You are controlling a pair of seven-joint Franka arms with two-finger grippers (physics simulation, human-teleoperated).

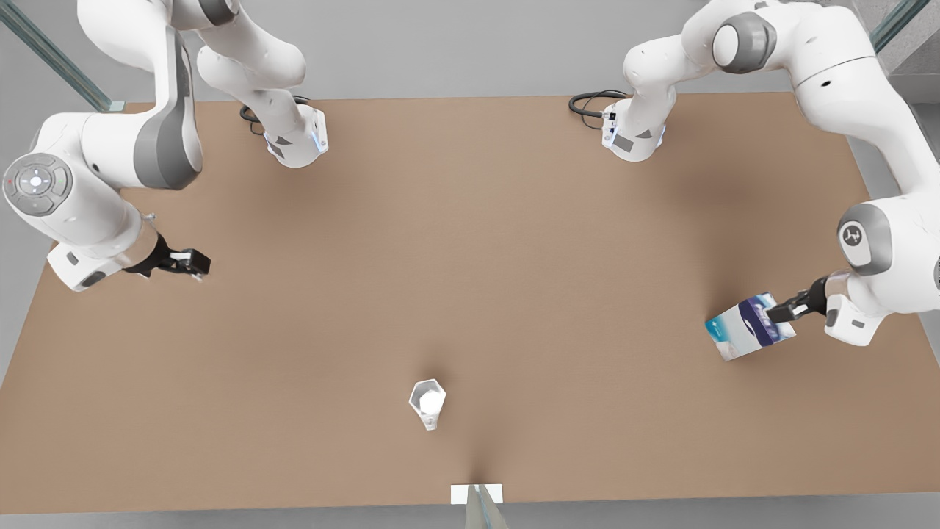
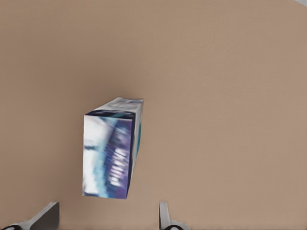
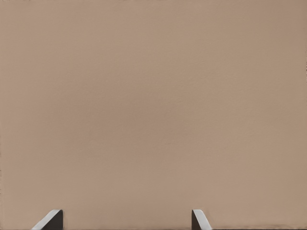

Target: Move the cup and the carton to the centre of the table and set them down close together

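Observation:
The white and blue carton (image 1: 745,328) stands near the table's edge at the front view's right. My left gripper (image 1: 778,312) hovers just over it, open. In the left wrist view the carton (image 2: 112,153) lies ahead of the two spread fingertips (image 2: 48,218), untouched. The silvery faceted cup (image 1: 427,400) stands upright near the front edge of the brown table (image 1: 470,257), around the middle of its width and far from both grippers. My right gripper (image 1: 192,262) hangs open at the front view's left with nothing in it. Bare tabletop lies under its fingertips (image 3: 53,219).
Both arm bases (image 1: 297,139) (image 1: 633,136) stand at the back edge, each with a black cable beside it. A small white tab (image 1: 476,494) sits at the middle of the front edge.

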